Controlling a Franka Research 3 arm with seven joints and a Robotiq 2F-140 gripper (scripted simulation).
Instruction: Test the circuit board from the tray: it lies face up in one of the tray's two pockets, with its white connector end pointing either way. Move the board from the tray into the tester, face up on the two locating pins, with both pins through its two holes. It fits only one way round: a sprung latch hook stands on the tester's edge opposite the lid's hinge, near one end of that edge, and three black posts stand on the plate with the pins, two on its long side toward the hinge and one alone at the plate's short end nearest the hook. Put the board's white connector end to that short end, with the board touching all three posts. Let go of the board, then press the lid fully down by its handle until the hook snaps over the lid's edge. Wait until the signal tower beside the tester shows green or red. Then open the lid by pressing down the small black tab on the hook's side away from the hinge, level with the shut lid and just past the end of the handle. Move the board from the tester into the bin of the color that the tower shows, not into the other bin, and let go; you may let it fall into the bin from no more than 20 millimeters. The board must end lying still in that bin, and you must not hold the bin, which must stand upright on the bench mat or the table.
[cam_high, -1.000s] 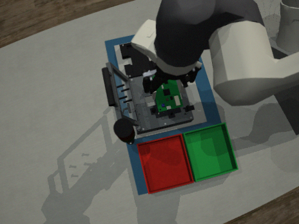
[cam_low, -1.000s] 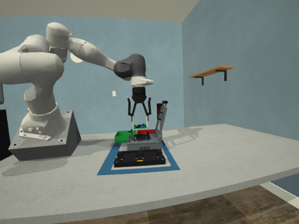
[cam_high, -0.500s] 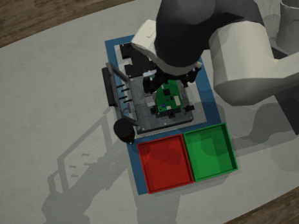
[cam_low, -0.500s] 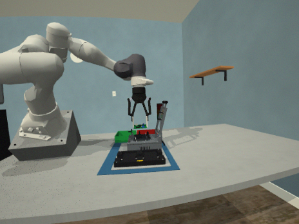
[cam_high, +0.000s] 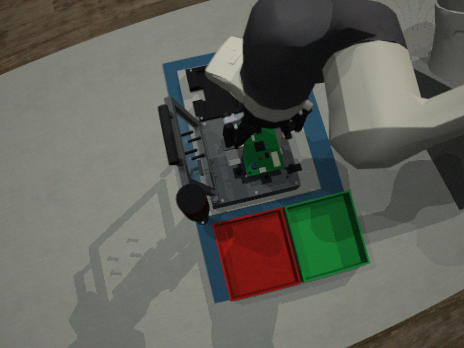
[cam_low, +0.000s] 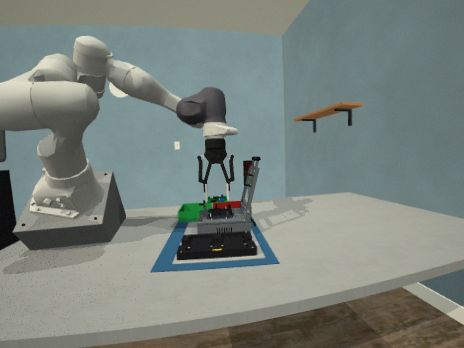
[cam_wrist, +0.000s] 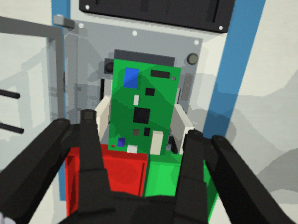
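Note:
My gripper (cam_high: 263, 148) (cam_low: 216, 194) (cam_wrist: 141, 110) is shut on the green circuit board (cam_high: 260, 155) (cam_wrist: 142, 100), its white pads on the board's two long edges. The board is face up, a little above the grey tester (cam_high: 220, 172) (cam_low: 222, 223) (cam_wrist: 150, 42). The tester's lid (cam_high: 186, 131) (cam_low: 250, 192) stands open, with its black handle (cam_high: 167, 136) on the far side from the arm. The dark signal tower (cam_high: 192, 201) (cam_low: 247, 171) stands beside the tester. The red bin (cam_high: 255, 255) (cam_wrist: 117, 172) and the green bin (cam_high: 325, 240) (cam_wrist: 165, 182) stand side by side past the tester.
The black tray (cam_high: 196, 80) (cam_low: 215, 247) (cam_wrist: 150, 10) lies on the blue-edged bench mat (cam_high: 327, 165) (cam_low: 165, 257) at the tester's other end. The robot base (cam_low: 65, 220) stands on the grey table (cam_high: 75, 150).

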